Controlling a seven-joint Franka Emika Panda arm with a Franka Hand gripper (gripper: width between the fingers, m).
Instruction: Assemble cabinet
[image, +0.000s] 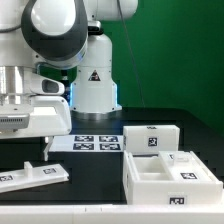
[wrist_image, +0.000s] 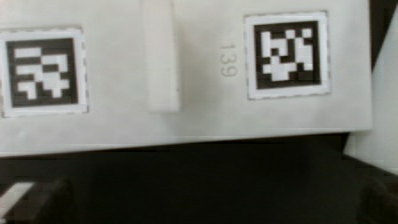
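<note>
Cabinet (image: 165, 170) in smooth white plastic is partly assembled on the matte black table (image: 95, 197), one door already fitted in its body. There's an open boxy shell at lower right of the exterior view, a thick white slab (image: 150, 138) just behind it and a flat ridged white panel (image: 35, 177) at lower left, every piece tagged in black and white. Just behind that panel hangs the two-finger gripper (image: 27, 138), jaws wide apart and empty, so I'd call this the approach to a pick, and next it needs a square descent and a pinch across the thin edges.
</note>
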